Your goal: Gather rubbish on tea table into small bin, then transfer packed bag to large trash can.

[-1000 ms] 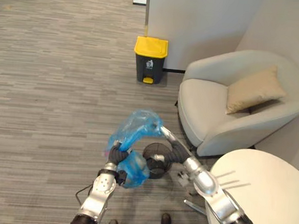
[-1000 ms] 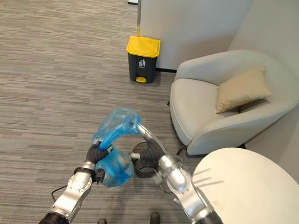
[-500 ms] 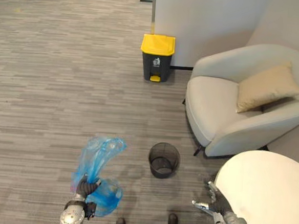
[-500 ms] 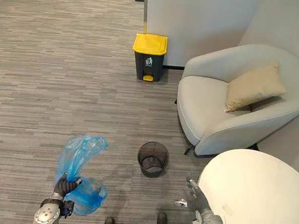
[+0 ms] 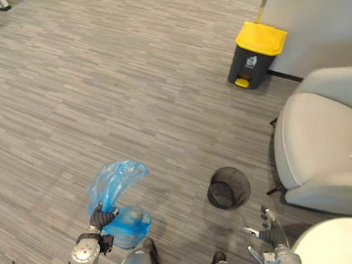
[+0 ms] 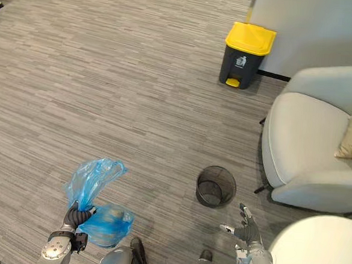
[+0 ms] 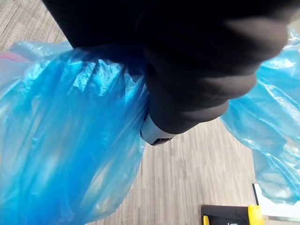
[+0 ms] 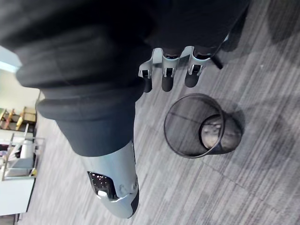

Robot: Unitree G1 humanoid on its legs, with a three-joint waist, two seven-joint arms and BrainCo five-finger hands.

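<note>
One grip now, left hand on bag

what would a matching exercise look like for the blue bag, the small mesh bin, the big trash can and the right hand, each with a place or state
Things
1. blue bag
2. small mesh bin
3. large trash can
4. right hand

Places or states
a. by the wall, yellow lid down
b. fingers spread, holding nothing
c. gripped in the left hand
d. upright on the carpet near the armchair

Pairs: 1-c, 2-d, 3-a, 4-b
</note>
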